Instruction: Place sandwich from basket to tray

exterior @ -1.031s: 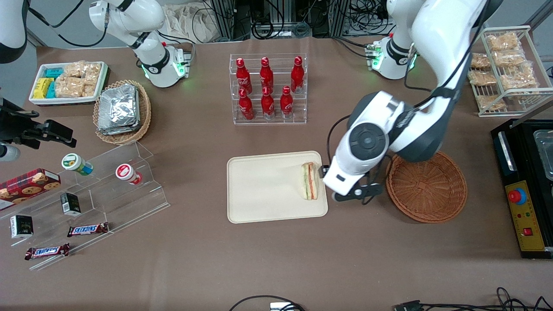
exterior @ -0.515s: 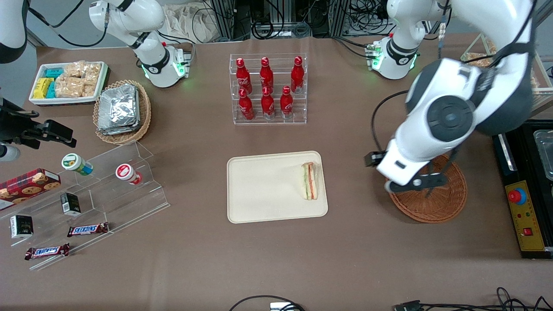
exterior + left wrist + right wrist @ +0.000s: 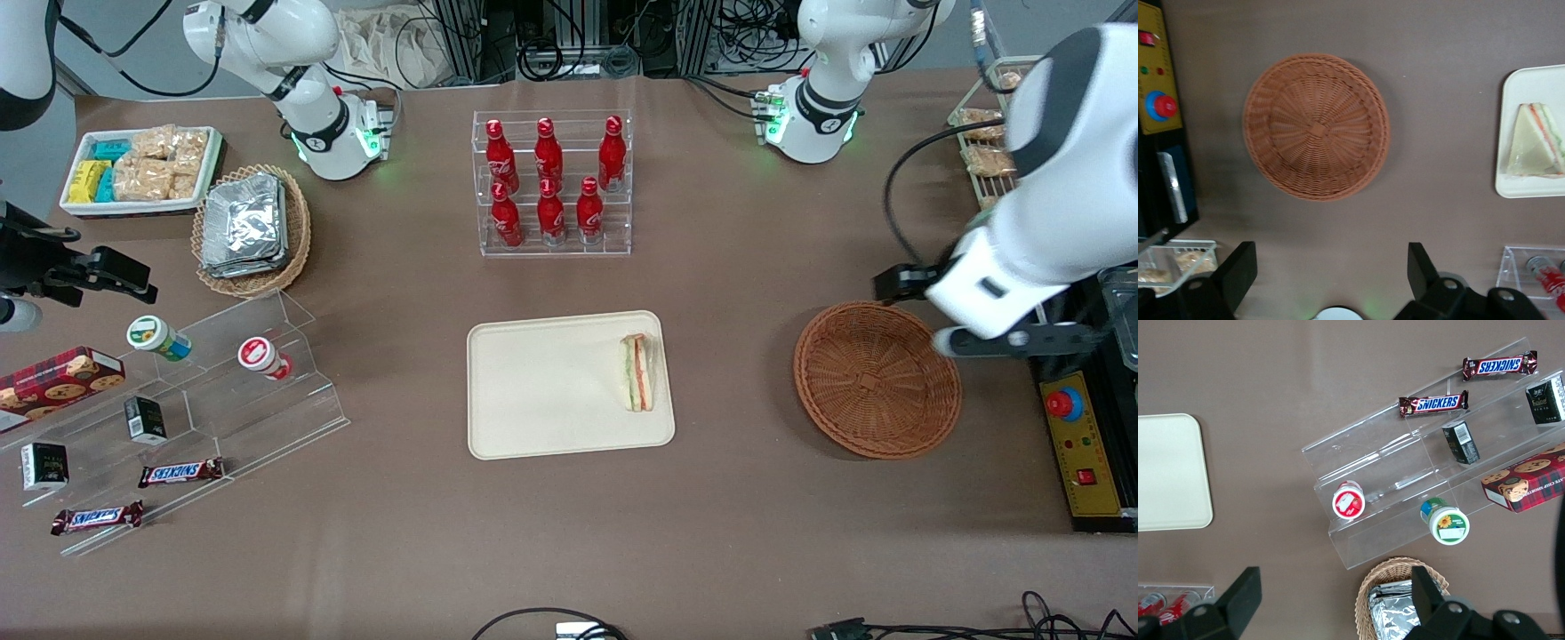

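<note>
Retreat is the step in hand, and doing it well means lifting clear toward the working arm's end of the counter (image 3: pixel 765 533) without dipping, so neither the wrist nor its cable brushes the basket (image 3: pixel 877 380) just beside and below. The pincer (image 3: pixel 1328 273) hangs high with its fingers (image 3: pixel 1238 270) spread wide apart and nothing between them. From the pincer, the basket lies almost directly underneath and holds nothing; the sandwich (image 3: pixel 637 372) sits well away toward the parked arm's end, resting on the tray (image 3: pixel 542 391) close to the rim nearest the basket, filling edge showing. I judge the placing done, with only the withdrawal left. Against the frame a second ago, the pincer was right at the tray's edge next to the sandwich; it has since crossed over the basket and risen, while the sandwich has not shifted.
</note>
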Available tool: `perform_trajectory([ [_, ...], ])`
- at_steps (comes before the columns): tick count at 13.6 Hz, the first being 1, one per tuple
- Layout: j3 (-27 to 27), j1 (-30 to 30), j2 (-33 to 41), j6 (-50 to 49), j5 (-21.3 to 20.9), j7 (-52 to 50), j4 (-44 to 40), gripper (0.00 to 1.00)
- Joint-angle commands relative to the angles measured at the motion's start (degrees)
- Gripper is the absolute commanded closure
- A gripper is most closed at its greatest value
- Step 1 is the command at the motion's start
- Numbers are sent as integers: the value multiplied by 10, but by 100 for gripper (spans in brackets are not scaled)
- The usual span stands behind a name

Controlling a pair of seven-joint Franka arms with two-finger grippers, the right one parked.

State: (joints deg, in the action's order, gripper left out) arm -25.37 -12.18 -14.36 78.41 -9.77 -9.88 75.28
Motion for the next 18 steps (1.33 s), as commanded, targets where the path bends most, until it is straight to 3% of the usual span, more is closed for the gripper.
perform_trajectory([
  [1, -4, -45, 17, -12, 14, 60, 1, 0],
  [15, 6, -45, 64, -13, 39, 65, 65, 0],
  [18, 106, 45, 109, 10, 42, 66, 122, 1],
])
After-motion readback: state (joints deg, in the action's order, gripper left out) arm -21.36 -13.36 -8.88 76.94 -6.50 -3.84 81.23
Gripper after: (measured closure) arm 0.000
